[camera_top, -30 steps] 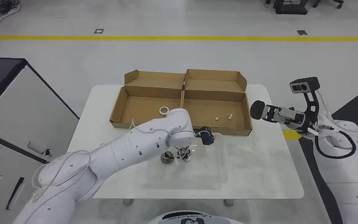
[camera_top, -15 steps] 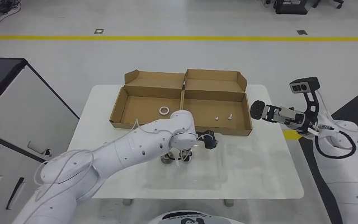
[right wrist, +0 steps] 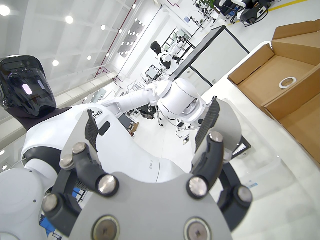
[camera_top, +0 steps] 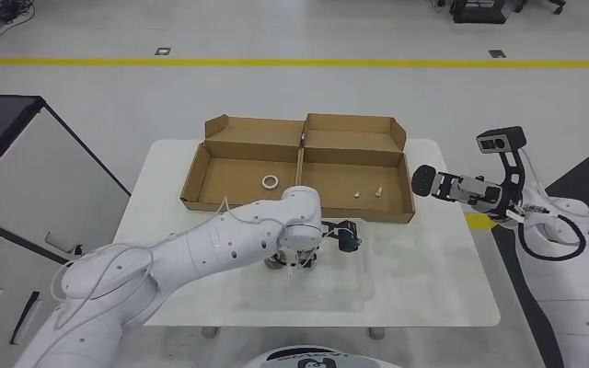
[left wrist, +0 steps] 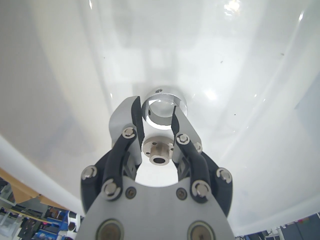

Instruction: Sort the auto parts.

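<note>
A shiny silver metal collar (left wrist: 163,95) is laid flat, bore upright, in a clear plastic tray (camera_top: 359,276), straddled by the narrowly parted fingers of the left gripper (left wrist: 155,112). The fingers of the right gripper (right wrist: 152,111) are spread wide.

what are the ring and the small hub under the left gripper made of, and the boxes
Ring: bright polished metal with mirror-like glints, perhaps aluminium or steel.
Hub: duller grey metal with a satin, machined look; the alloy is unclear.
Boxes: plain brown cardboard, matte, with folded flaps and creases.
</note>
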Robot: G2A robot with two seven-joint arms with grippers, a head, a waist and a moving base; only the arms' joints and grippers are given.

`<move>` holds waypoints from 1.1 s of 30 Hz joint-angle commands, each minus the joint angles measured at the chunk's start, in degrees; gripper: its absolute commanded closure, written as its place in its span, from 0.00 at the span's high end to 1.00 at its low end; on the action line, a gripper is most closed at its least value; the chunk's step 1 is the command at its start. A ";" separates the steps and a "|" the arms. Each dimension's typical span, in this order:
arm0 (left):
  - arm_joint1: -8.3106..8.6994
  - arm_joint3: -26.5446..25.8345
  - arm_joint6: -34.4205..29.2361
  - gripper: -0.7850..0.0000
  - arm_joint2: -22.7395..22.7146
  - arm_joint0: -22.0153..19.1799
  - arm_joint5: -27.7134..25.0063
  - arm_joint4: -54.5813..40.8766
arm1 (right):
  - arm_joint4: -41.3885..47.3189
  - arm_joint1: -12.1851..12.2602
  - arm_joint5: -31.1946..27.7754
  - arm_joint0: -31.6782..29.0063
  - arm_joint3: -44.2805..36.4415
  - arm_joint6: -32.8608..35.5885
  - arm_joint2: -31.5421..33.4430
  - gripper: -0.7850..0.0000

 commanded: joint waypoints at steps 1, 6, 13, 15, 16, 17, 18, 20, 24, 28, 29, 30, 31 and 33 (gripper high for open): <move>0.14 -0.13 -0.05 0.42 0.00 0.14 0.05 0.56 | 0.00 0.00 0.00 0.00 0.00 0.00 0.00 1.00; 0.30 0.23 -0.46 0.41 0.00 -0.17 0.47 0.42 | 0.00 0.00 0.00 0.00 0.00 0.00 0.00 1.00; -0.05 0.66 -0.60 0.41 0.00 0.46 0.61 0.66 | 0.00 0.00 0.00 0.00 0.00 0.00 0.00 1.00; -0.18 0.76 -0.46 0.40 0.00 0.59 0.47 0.77 | 0.00 0.00 0.00 0.00 0.00 0.00 0.00 1.00; -0.24 0.82 -0.41 0.40 0.00 0.63 0.41 0.86 | 0.00 0.00 0.00 0.00 0.00 0.00 0.00 1.00; -0.31 0.82 -0.29 0.40 0.00 0.71 0.30 0.91 | 0.00 0.00 0.00 0.00 0.00 0.00 0.00 1.00; -0.37 0.86 -0.20 0.40 0.00 0.76 0.21 1.05 | 0.00 0.00 0.00 0.00 0.00 0.00 0.00 1.00; -0.46 0.99 -0.15 0.39 0.00 0.82 0.15 1.18 | 0.00 0.00 0.00 0.00 0.00 0.00 0.00 1.00; -0.59 1.67 -0.49 0.38 0.00 0.33 0.50 1.02 | 0.00 0.00 0.00 0.00 0.00 0.00 0.00 1.00; -0.80 2.43 -0.68 0.37 0.00 0.09 0.69 0.71 | 0.00 0.00 0.00 0.00 0.00 0.00 0.00 1.00; -0.87 2.56 -0.67 0.36 0.00 0.13 0.68 0.72 | 0.00 0.00 0.00 0.00 0.00 0.00 0.00 1.00; -0.93 2.72 -0.64 0.36 0.00 0.19 0.64 0.68 | 0.00 0.00 0.00 0.00 0.00 0.00 0.00 1.00; -1.00 2.92 -0.58 0.36 0.00 0.26 0.59 0.65 | 0.00 0.00 0.00 0.00 0.00 0.00 0.00 1.00; -1.12 3.19 -0.46 0.35 0.00 0.37 0.47 0.67 | 0.00 0.00 0.00 0.00 0.00 0.00 0.00 1.00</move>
